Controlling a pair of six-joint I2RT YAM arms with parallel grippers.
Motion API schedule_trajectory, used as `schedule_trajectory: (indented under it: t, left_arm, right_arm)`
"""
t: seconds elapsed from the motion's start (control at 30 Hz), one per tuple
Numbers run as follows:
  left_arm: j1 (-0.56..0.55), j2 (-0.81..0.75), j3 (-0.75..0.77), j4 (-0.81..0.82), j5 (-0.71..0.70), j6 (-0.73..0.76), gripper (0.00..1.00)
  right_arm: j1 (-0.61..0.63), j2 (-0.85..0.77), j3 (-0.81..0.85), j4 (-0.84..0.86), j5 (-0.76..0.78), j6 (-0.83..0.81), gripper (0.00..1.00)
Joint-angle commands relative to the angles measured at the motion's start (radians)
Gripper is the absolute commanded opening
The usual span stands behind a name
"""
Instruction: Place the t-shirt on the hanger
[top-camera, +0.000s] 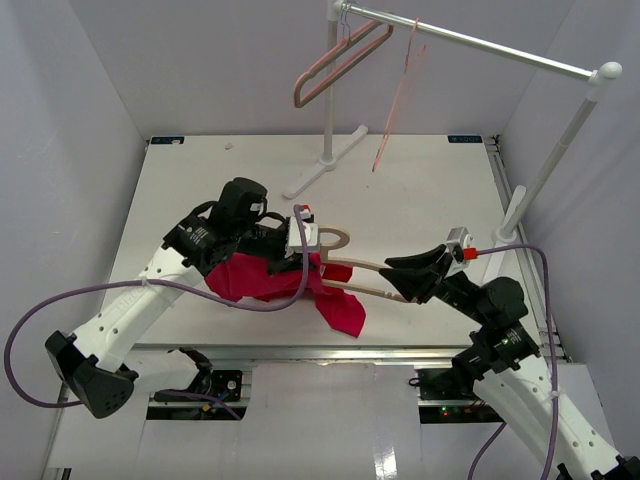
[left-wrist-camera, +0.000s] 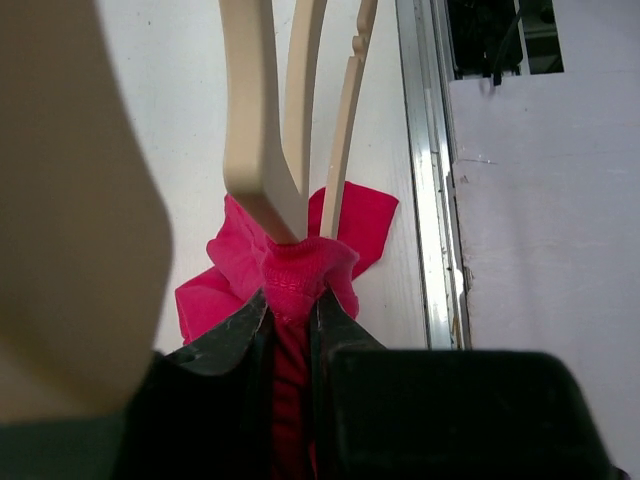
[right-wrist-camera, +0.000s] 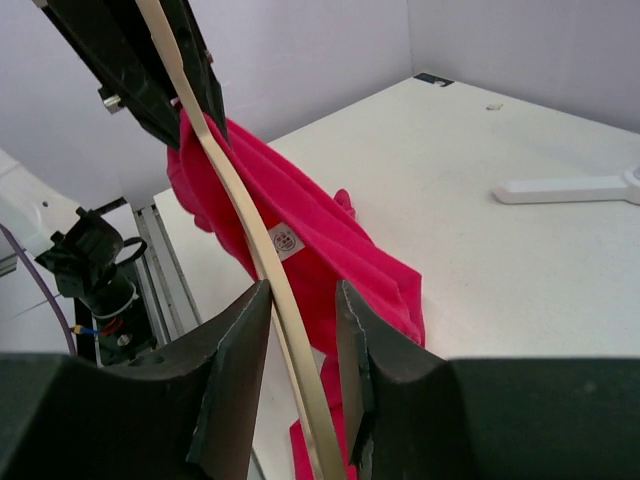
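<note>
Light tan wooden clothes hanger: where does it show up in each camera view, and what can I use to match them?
Top external: the light tan wooden hanger sits at centre, slanting toward lower right.
Left wrist: the hanger is at top centre, running down into red cloth.
Right wrist: the hanger is a thin curved strip, top left to bottom centre.
Shared landmark: the bright red cloth t-shirt.

White table (top-camera: 440, 200) — t-shirt (top-camera: 340, 305) draped near, rack foot (top-camera: 303, 183) far
</note>
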Motion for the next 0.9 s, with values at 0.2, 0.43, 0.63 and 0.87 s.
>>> schedule_trajectory:
  t: [0.2,0.43,0.63,0.87]
  left_arm:
    - [-0.019,-0.110,-0.080,0.123,0.168,-0.170,0.00]
    - [-0.020,-0.101,-0.103,0.116,0.158,-0.179,0.00]
    - [-0.019,-0.084,-0.125,0.141,0.071,-0.214,0.00]
    - [-0.020,-0.075,-0.146,0.178,0.052,-0.243,0.00]
  right_arm:
    - [0.000,0.076,0.124,0.020,0.138,-0.072,0.11]
    - [0.000,0.087,0.127,0.015,0.081,-0.092,0.13]
    - [0.000,0.124,0.267,-0.096,0.099,-0.166,0.55]
    - [0.000,0.169,0.323,-0.170,0.083,-0.198,0.61]
